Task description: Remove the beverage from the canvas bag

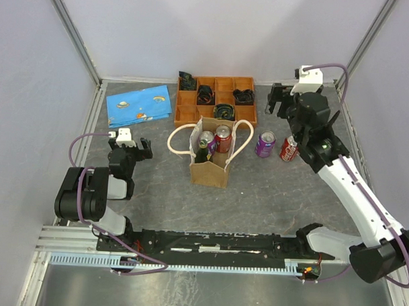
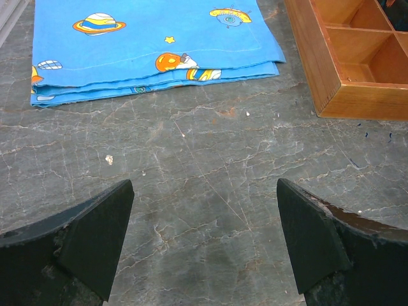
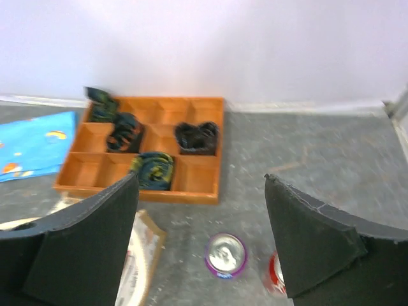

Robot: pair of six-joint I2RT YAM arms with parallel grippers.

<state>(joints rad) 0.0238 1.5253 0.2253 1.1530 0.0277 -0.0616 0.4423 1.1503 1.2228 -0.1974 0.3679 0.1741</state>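
Hovering: right hand point(image 3: 201, 191) spread, empty | left hand point(image 2: 204, 185) spread | canvas bag point(image 1: 209, 170) upright, cans point(image 1: 222, 137) inside | labels unreadable

The right gripper point(image 3: 201, 188) frames the lower corners, its dark fingers point(image 3: 83, 248) spread wide with nothing between them. Between them at bottom centre stands a purple can point(image 3: 225, 255), a red can point(image 3: 274, 280) just beside it, half hidden. At lower left shows the canvas bag point(image 3: 153, 233). Upper left, the compartment tray point(image 3: 185, 196) holds dark bundles point(image 3: 196, 137); a blue cloth point(image 3: 32, 150) lies at the left edge.
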